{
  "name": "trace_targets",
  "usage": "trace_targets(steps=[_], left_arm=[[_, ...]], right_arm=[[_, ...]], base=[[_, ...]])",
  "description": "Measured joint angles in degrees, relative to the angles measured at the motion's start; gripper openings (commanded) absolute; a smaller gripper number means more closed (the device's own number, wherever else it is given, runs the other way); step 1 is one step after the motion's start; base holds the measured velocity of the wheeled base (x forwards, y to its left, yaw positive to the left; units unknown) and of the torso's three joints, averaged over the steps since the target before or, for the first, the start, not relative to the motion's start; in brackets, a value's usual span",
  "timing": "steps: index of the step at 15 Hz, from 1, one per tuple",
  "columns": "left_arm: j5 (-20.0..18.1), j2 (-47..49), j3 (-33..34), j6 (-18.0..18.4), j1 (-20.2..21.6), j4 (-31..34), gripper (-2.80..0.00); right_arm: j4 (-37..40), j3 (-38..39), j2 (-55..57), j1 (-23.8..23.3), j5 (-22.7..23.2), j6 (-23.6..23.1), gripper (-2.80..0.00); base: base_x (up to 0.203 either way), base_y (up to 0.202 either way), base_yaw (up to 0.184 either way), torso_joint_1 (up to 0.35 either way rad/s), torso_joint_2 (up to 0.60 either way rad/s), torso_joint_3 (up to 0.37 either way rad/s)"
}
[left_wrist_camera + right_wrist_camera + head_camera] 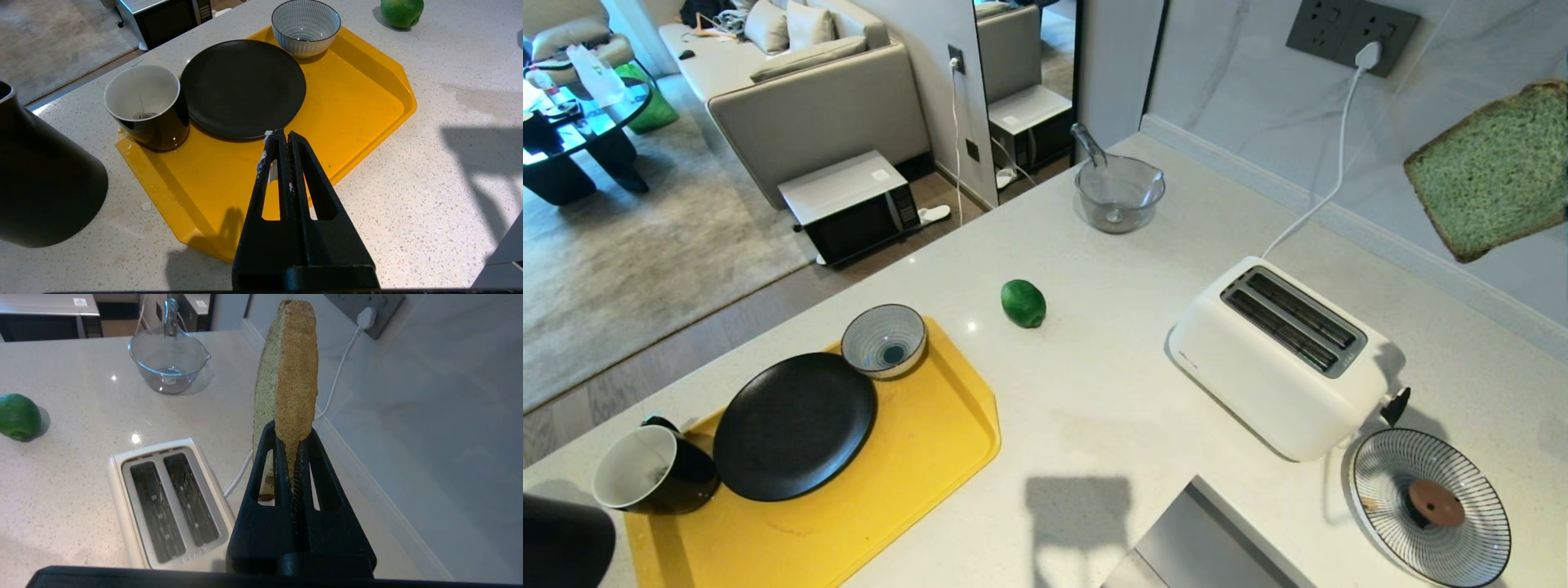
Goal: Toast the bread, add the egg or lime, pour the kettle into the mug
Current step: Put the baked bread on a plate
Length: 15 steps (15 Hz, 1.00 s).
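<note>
The speckled white stone counter [1111,425] carries everything, and the right claw [291,435] hangs above its wall side, pinched tight on the lower edge of the thick pale green bread slice with a brown crust [288,384], which stands up on edge out of the fingers. In the head view that slice [1494,167] floats high at the right border, clear of the counter.

Below this claw and a little toward the open room sits the white two-slot toaster [169,502], both slots empty, its white cable running to a plug in the grey wall socket [1352,33] beyond the bread. Farther out past the toaster stands a clear glass measuring jug [168,361]. The round glossy dark green lime [18,416] lies on the bare counter, well apart from the claw, on the far side of the toaster.

The left claw [282,141] hovers with its fingers pressed together, holding nothing, over the near edge of a yellow plastic tray [367,94]. Beside it stands the tall matte black kettle [36,175]. Ahead of its tips on the tray lies a round black plate [243,87], then the glossy black mug with a white inside [147,108] at the plate's side, and beyond them a blue-and-white striped bowl [306,26].
</note>
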Motion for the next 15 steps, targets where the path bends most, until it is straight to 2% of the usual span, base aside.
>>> trace_targets(steps=[2, 15], left_arm=[[-0.01, 0.0, 0.0, 0.02, 0.0, -0.02, -2.8], [-0.02, 0.0, 0.0, 0.02, 0.0, 0.0, -2.8]], right_arm=[[-0.16, 0.27, -0.13, -0.05, -0.04, 0.0, -2.8], [-0.33, 1.74, -0.06, -0.02, -1.08, 0.33, -2.8]], base=[[-0.002, -0.002, 0.05, 0.001, 0.0, 0.001], [-0.001, -0.009, 0.17, 0.002, 0.0, 0.002]])
